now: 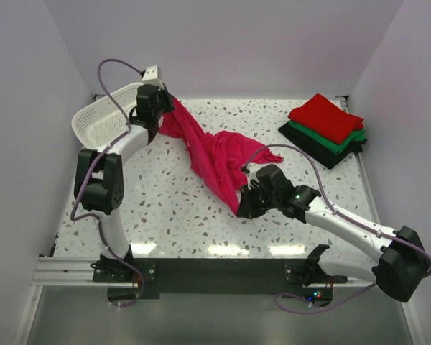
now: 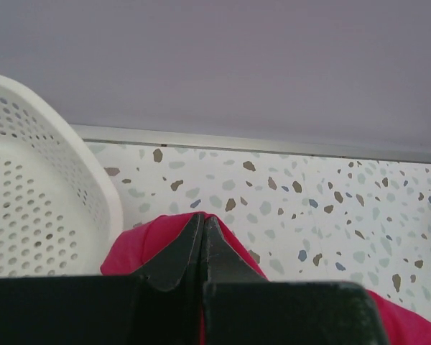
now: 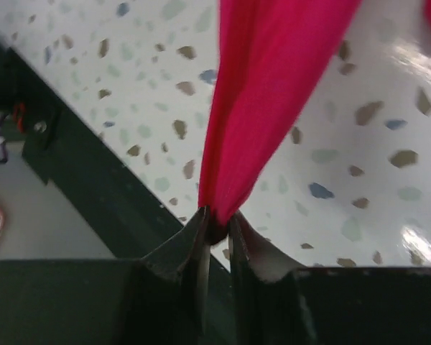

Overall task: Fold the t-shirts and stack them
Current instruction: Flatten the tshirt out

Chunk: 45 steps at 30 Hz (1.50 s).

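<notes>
A magenta-pink t-shirt (image 1: 214, 154) hangs stretched above the speckled table between my two grippers. The left gripper (image 1: 165, 113) at the back left, beside the basket, is shut on one end of the cloth (image 2: 140, 241). The right gripper (image 1: 242, 208) near the table's middle front is shut on the other end, and the cloth (image 3: 262, 86) rises taut from between its fingertips. A stack of folded t-shirts sits at the back right: red (image 1: 326, 117) on top, green (image 1: 335, 141) under it, black (image 1: 322, 149) at the bottom.
A white lattice basket (image 1: 100, 118) stands at the back left corner, close to the left gripper (image 2: 202, 219) and seen as a perforated wall (image 2: 36, 187) in the left wrist view. Pale walls enclose the table. A dark rail (image 1: 223, 269) runs along the front edge.
</notes>
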{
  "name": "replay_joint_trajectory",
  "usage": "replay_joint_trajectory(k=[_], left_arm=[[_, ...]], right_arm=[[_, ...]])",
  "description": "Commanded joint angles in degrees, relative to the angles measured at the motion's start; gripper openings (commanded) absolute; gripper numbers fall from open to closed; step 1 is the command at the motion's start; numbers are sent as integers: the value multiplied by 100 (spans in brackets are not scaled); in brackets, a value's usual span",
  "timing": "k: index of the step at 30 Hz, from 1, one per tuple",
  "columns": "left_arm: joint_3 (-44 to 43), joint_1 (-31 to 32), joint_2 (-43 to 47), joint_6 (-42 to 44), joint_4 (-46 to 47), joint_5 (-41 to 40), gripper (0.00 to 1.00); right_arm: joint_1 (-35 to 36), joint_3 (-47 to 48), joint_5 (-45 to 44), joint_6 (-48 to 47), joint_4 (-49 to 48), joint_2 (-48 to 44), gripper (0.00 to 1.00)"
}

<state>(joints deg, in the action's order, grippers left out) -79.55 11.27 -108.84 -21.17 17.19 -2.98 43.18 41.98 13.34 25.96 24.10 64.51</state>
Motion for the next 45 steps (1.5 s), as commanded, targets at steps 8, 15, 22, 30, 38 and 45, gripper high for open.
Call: replay_joint_trajectory(k=[8, 15, 22, 30, 38, 45], left_arm=[[-291, -46, 248, 43, 205, 456, 57], [1361, 174, 1285, -80, 206, 395, 63], [3258, 262, 1830, -396, 679, 465, 63], [4350, 508, 1875, -660, 1128, 747, 62], [4193, 622, 1594, -581, 795, 448, 62], [4061, 631, 1050, -643, 1093, 772, 62]], right_arm=[[33, 600, -506, -451, -792, 298, 78], [-1354, 1356, -1159, -152, -1390, 1756, 78], [-2154, 2235, -1958, -451, -1302, 2986, 75], [-2621, 2746, -2406, -653, -1302, 3612, 72], [-2788, 3061, -2293, -688, -1373, 4174, 70], [-2841, 3290, -2213, -715, -1311, 4509, 57]])
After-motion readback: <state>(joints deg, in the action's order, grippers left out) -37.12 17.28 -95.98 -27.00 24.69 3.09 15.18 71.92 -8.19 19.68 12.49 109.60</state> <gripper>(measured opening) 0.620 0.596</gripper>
